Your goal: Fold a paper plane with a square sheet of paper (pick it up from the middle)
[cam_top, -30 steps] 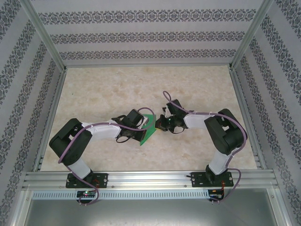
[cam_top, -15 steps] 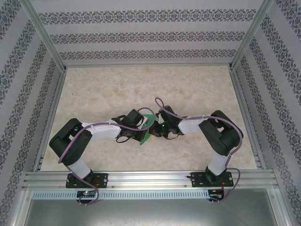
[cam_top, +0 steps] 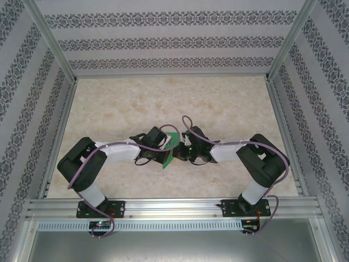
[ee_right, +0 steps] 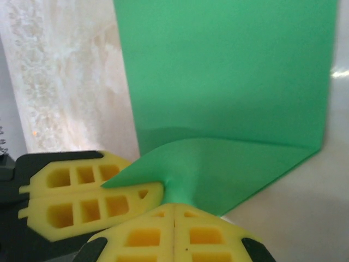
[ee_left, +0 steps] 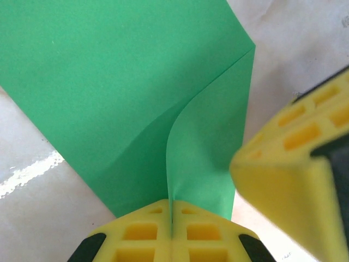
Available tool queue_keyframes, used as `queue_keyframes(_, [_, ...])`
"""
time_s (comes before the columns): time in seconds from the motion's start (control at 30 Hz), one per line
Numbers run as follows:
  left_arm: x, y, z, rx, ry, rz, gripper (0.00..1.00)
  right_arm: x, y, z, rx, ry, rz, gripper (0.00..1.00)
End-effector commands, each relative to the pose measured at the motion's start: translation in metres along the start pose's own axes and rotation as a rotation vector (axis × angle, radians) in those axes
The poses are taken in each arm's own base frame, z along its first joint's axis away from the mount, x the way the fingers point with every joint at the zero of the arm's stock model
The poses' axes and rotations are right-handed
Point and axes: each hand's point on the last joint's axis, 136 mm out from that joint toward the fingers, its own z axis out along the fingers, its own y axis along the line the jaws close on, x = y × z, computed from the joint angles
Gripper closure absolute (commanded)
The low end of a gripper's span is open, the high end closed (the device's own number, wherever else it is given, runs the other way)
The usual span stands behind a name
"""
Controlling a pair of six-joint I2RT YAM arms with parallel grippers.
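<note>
Only my left gripper is clamped on the square sheet of paper [cam_top: 173, 145], which sits at the centre of the top view between my two arms, on the marbled counter [cam_top: 163, 98]. My left gripper [ee_left: 172, 221] is closed tight on a raised pinch of the green paper at the bottom middle of its wrist view, and a curved ridge runs up from the jaws toward the sheet's upper right corner. My right gripper [ee_right: 173, 221] is shut on nothing beside the same pucker at the bottom of its own view, with a straight crease running off to the right edge. The two sets of yellow pads sit just beside each other, near touching. I can't tell how much of the sheet is off the counter. My read is that a flap at the sheet's end is being folded over, held by my left gripper while the shut right one works along it. To do it well I'd hold the left pinch firm, because thin paper slips or tears if that side lets go. I'd move the right gripper evenly along the flap so the fold stays straight, not skewed. I'd avoid pulling the left gripper hard, which risks a rip at the pucker. Before flattening, I'd line up the sheet's edges so the crease lands straight.
</note>
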Motion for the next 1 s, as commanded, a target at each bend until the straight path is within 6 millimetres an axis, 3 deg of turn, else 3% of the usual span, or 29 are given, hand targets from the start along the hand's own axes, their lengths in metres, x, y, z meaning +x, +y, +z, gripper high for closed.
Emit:
queue_keyframes(0.0, [0.024,0.019,0.01,-0.059,0.085,-0.025,1.0,-0.001,0.011,0.001,-0.056,-0.071,0.021,0.98])
queue_keyframes(0.3, [0.03,0.018,0.012,-0.048,0.098,-0.01,1.0,0.001,0.02,0.009,-0.061,-0.101,0.012,0.99])
queue_keyframes(0.4, [0.032,0.02,0.013,-0.049,0.099,-0.013,1.0,0.004,0.002,0.011,0.017,-0.098,0.029,0.99])
queue_keyframes(0.7, [0.036,0.021,0.016,-0.046,0.104,-0.013,1.0,0.012,-0.024,0.023,0.064,-0.072,0.062,1.0])
queue_keyframes(0.97, [0.035,0.025,0.017,-0.074,0.107,-0.007,1.0,0.016,0.006,0.007,0.021,-0.114,-0.002,0.99])
